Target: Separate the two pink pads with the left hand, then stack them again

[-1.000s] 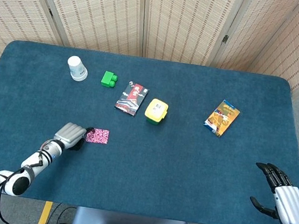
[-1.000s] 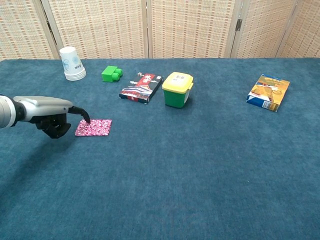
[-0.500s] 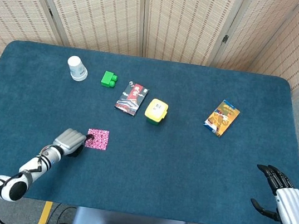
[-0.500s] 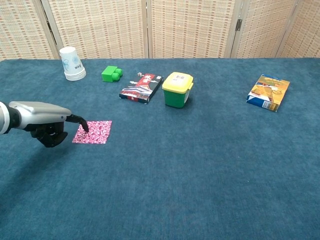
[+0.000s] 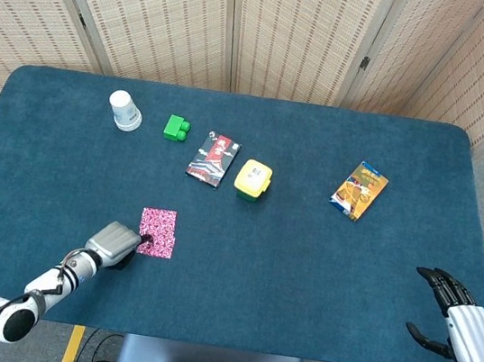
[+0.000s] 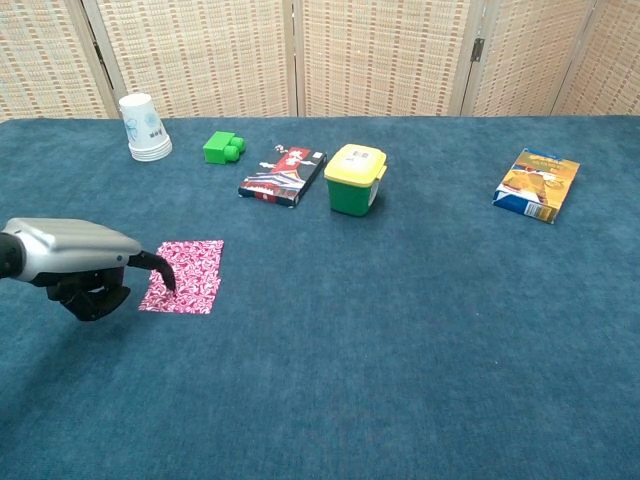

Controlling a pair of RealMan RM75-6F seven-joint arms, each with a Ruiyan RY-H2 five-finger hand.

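Fingers of my left hand (image 6: 80, 270) press a dark fingertip on the pink patterned flat pads (image 6: 190, 272), holding nothing; right hand (image 5: 465, 322) fingers spread wide, well apart from them

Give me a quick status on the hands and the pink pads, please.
Left hand fingertip pressing on pink pads, which look partly slid apart. Right hand open, at table edge. Nothing in the way.

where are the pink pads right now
The pink pads lie on the table's near left part in both views, under a fingertip of the left hand, nearer than the playing-card box.
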